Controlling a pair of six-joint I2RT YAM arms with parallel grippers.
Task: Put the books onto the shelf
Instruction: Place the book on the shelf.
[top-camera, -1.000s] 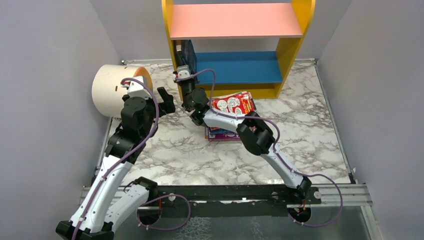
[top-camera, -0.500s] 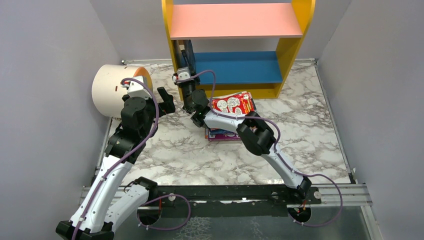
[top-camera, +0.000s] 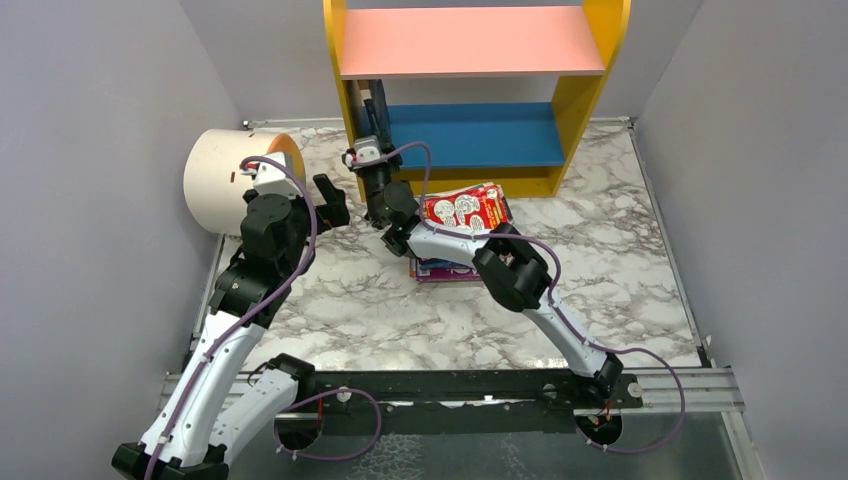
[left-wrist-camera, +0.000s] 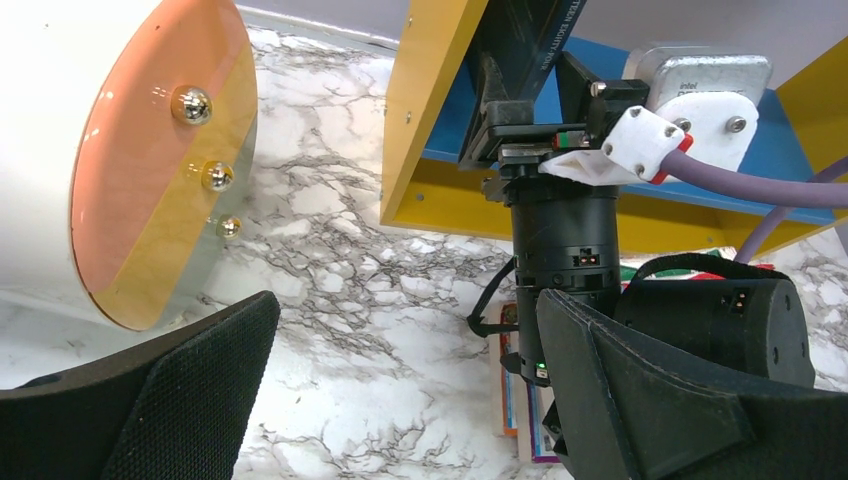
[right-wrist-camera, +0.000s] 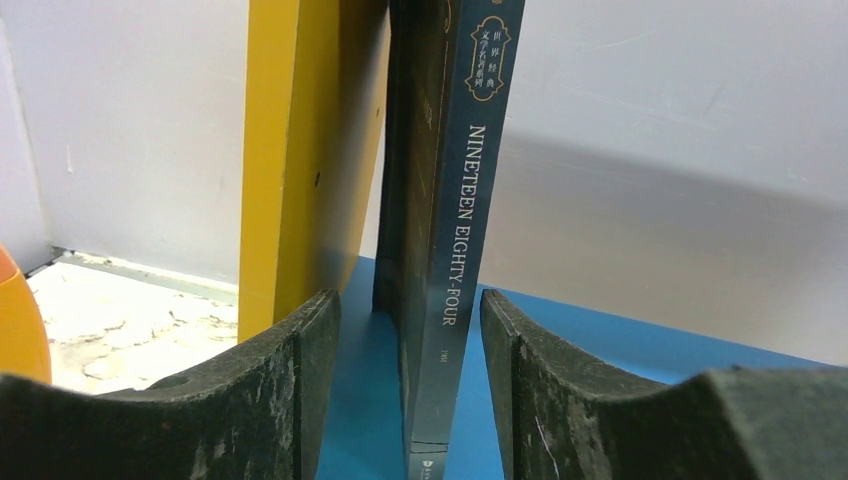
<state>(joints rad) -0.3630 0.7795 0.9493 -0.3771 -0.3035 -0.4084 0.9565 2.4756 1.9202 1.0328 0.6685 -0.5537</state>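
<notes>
1. Cream cylinder (top-camera: 225, 180) with an orange end lies far left on the marble tabletop (top-camera: 350, 300), just beside the left pincer (top-camera: 335, 200). That pincer is spread wide and holds nothing. Risk: a swing to the left bumps the cylinder and it rolls.
2. The left wrist view shows the right arm's wrist directly ahead and near. Risk: the arms clash if both move at once.
3. The shelf (top-camera: 470, 40) stands at the back. The dark blue book (right-wrist-camera: 455, 200), "Nineteen Eighty-Four", stands on edge on the blue lower board (top-camera: 480, 135), just beside the yellow left panel (right-wrist-camera: 290, 150). I cannot tell if book and panel touch.
4. The right pincer (right-wrist-camera: 405, 310) straddles that book with jaws parted, a slim gap on each side, gripping nothing. Risk: a crooked pull-out lets a finger snag the spine and drag or tip the book.
5. Nothing visible props the book's right side. It is a thin paperback, so it may well flop flat onto the board.
6. The left finger is close to the yellow panel, so it could scrape on the way out.
7. The remaining books (top-camera: 465, 208) sit in a small pile on the tabletop in front of the shelf, red cover on top and partly under the right forearm. Risk: a low arm brushes the top book and it slides off.
8. Judged early in the task: one book in, the pile waiting.
</notes>
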